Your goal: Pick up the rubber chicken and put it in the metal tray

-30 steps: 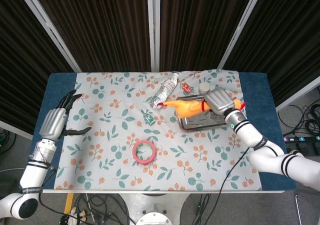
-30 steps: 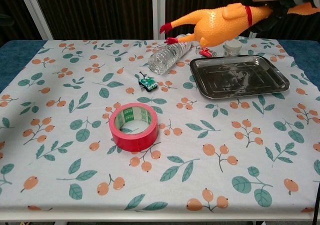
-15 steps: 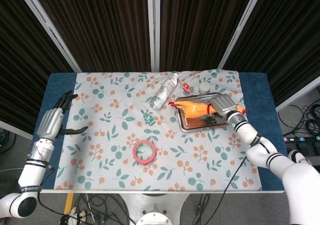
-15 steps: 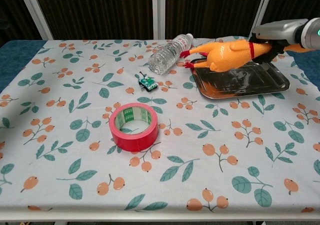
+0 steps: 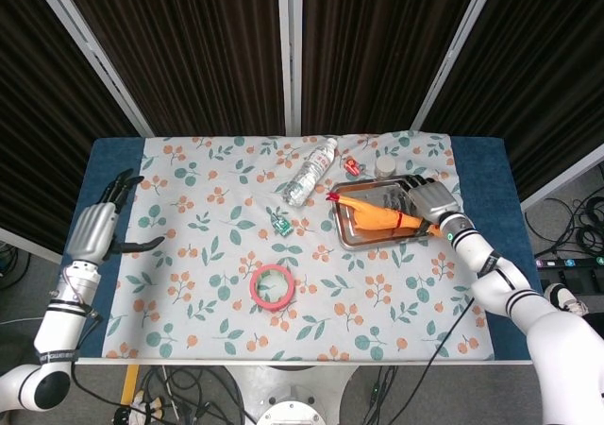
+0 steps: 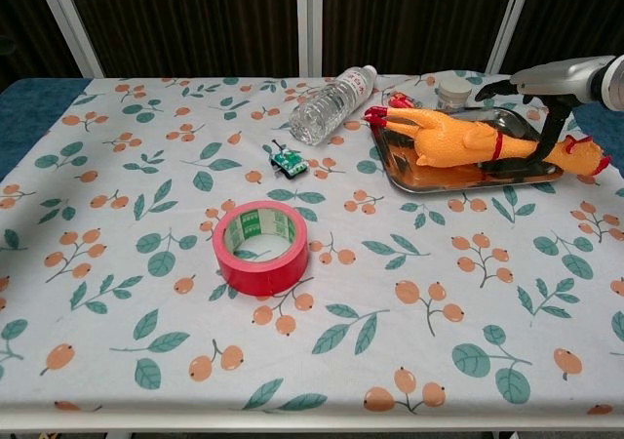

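Chest view: the rubber chicken [image 6: 458,142] is laid in the metal tray [image 6: 533,172]; the right hand [image 6: 558,80] is spread above it, in the head view the left hand [image 5: 94,231] is spread too.

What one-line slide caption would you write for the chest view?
Rubber chicken lies across the metal tray, head overhanging its right edge, the right hand just above it; red tape roll in front.
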`<state>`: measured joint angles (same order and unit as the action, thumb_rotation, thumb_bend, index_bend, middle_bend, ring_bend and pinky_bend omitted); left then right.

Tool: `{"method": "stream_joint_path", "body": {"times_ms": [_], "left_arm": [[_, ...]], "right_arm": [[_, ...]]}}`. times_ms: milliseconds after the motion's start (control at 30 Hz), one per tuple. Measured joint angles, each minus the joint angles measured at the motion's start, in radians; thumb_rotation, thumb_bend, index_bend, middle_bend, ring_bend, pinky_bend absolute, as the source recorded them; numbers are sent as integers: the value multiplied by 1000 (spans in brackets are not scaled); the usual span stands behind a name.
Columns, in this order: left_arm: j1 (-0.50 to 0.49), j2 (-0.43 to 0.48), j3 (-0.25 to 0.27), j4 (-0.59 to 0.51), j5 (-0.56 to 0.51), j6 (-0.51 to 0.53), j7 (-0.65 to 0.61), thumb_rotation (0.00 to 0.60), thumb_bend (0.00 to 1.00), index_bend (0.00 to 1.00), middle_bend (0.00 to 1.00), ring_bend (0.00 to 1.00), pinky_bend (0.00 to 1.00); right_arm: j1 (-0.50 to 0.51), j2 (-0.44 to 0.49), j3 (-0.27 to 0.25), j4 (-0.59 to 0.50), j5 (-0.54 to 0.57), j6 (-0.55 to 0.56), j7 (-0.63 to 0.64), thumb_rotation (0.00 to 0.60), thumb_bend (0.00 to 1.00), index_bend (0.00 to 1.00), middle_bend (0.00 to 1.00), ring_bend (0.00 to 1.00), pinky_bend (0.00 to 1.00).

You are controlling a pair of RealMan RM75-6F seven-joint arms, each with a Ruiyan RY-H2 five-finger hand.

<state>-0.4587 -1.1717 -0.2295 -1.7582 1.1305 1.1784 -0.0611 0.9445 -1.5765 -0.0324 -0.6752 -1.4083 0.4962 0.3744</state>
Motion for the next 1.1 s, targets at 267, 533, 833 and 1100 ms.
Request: {"method": "stream_joint_path", "body": {"times_ms": [267,533,833,1100], "left_arm": [[12,24,1,20,-1,-5,-5,463,40,155,108,99,268],[46,38,19,57,38,52,18,600,46,161,118,99,268],[167,32,102,131,121,229,141,600,50,166,139,99,249],[300,39,195,71,170,339,194,600,50,166,138,99,233]], "right_arm": [[-34,126,23,-129,16,55,-64,600,0,0,0,0,33],[-140,330,66,-458,56,263,-134,600,142,0,136,88,209],[-460,535,50,-866,94,727,-311,600,216,0,150,105,228],[-736,525,-12,-923,27,1049,-371,600,216,0,129,62,233]]}}
